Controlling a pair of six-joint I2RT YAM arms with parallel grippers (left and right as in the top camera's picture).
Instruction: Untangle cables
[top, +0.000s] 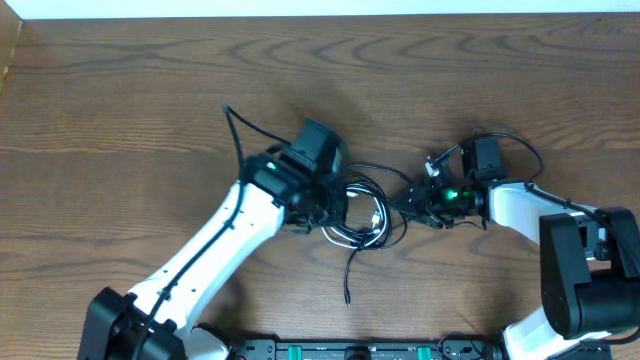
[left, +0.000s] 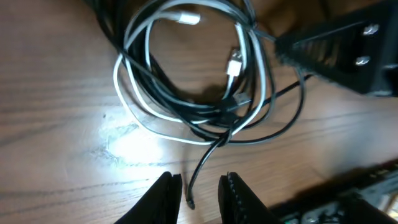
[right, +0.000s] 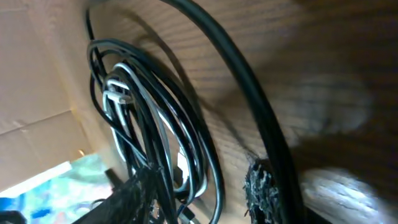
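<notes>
The cables (top: 362, 212) lie in 1 tangled heap between the left gripper (left: 200, 185), jaws parted high above the coil, and the right gripper (right: 199, 186), jaws parted at the coil's rim, so tugging 1 strand may cinch the knot.

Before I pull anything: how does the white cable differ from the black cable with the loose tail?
The white cable is pale and lies wholly in the coil, both its plug ends lying on the loops; the black cable is dark and sends a straight tail out, its tip on the table, well below the open left hand. Both loop together in one tangle on the table, crossing each other.
</notes>
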